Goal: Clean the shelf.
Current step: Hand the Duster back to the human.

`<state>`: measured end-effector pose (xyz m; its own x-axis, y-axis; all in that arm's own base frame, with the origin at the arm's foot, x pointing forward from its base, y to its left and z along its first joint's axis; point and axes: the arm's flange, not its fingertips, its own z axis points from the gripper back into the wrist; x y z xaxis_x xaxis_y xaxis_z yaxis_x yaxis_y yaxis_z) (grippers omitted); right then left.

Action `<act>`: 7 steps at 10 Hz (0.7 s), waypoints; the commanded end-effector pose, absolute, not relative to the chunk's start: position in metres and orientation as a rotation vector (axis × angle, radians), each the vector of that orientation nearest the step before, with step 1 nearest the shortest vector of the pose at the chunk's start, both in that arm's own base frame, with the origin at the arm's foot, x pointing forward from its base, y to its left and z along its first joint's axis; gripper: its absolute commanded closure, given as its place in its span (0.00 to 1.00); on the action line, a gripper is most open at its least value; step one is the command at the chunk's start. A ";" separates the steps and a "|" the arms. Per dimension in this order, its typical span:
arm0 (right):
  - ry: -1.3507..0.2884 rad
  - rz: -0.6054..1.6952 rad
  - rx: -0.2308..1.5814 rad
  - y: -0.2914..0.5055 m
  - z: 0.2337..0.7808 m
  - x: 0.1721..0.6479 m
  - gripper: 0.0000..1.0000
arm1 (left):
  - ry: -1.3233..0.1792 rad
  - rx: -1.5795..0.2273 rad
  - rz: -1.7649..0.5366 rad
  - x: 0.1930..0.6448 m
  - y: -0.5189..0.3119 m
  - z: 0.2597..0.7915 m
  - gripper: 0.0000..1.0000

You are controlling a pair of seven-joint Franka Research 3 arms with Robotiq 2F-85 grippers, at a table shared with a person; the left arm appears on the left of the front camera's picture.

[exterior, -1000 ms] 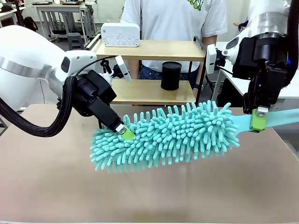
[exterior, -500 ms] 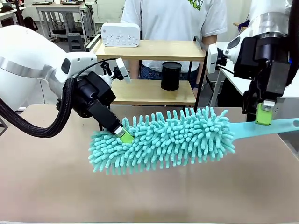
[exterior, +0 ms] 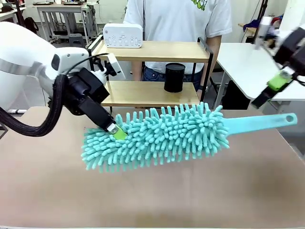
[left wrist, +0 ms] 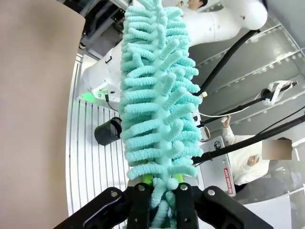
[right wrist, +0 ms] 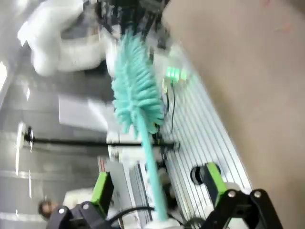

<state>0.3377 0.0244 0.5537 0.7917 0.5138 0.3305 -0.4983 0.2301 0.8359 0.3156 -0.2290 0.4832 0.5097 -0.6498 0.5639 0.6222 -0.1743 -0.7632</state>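
A teal chenille duster [exterior: 152, 138] hangs level well above the brown table, its flat handle [exterior: 267, 121] pointing right. My left gripper [exterior: 116, 132] is shut on the left end of its fluffy head. In the left wrist view the duster [left wrist: 157, 95] runs straight up from the closed gripper [left wrist: 162, 183]. My right gripper [exterior: 271, 89] is blurred, up and to the right, clear of the handle. In the right wrist view the right gripper [right wrist: 158, 186] is open, with the duster [right wrist: 136, 90] ahead. The shelf [exterior: 157, 51] stands behind the duster.
A white box-shaped device [exterior: 123, 35] sits on the shelf's top board and a black cylinder [exterior: 174, 77] on the lower board. A person in a white shirt [exterior: 176, 16] stands right behind the shelf. The brown table [exterior: 152, 200] stretches toward the front. A white table [exterior: 248, 67] is at the right.
My right gripper has let go of the duster's handle and swung up and to the right. My left gripper has carried the duster a little to the left.
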 end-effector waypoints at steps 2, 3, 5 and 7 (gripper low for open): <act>-0.818 -0.211 1.407 -0.053 0.486 0.300 0.00 | -0.038 -1.371 -1.139 0.308 -0.195 0.484 1.00; -0.869 -0.398 1.439 -0.072 0.450 0.295 0.00 | -0.037 -1.392 -1.130 0.309 -0.186 0.484 1.00; -0.229 0.250 1.293 -0.078 0.473 0.297 0.00 | -0.100 -1.412 -1.088 0.314 -0.171 0.490 1.00; -0.229 0.250 1.293 -0.078 0.473 0.297 0.00 | -0.295 -1.469 -1.031 0.318 -0.139 0.512 1.00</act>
